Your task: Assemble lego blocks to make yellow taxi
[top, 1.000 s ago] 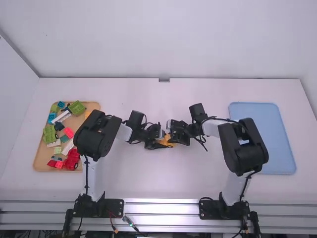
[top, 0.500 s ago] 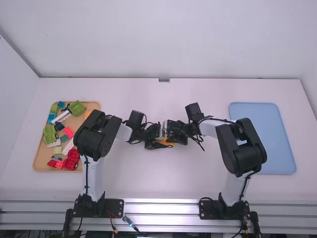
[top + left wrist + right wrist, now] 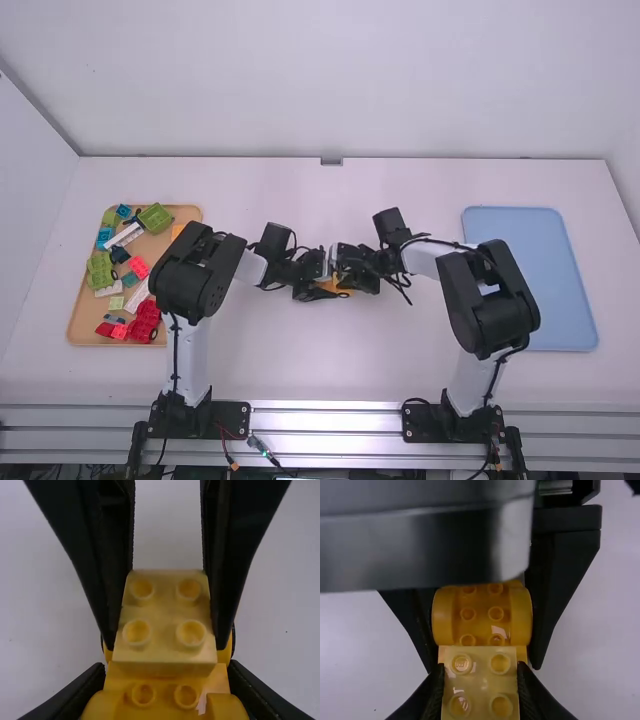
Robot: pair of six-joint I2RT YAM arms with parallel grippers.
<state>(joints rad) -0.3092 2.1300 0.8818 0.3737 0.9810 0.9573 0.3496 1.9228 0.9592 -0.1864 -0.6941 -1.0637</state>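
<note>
Near the table's middle, my left gripper (image 3: 322, 290) and right gripper (image 3: 348, 276) meet over an orange-yellow car body (image 3: 342, 283). The left gripper (image 3: 167, 666) is shut on the studded car body (image 3: 164, 694), a finger against each side. Between the right gripper's (image 3: 480, 667) fingers is a pale yellow four-stud block (image 3: 480, 682), gripped by its sides. This pale block (image 3: 164, 636) lies against one end of the car body (image 3: 482, 614), studs exposed; whether the two are fully joined, I cannot tell.
A wooden tray (image 3: 84, 329) on the left holds green, red, blue and white blocks and a red wheeled piece (image 3: 145, 322). On the right lies a blue tray (image 3: 540, 285), partly under the right arm's elbow.
My right gripper has shifted slightly left toward the left gripper, mostly in the first half second. The left arm has kept still.
</note>
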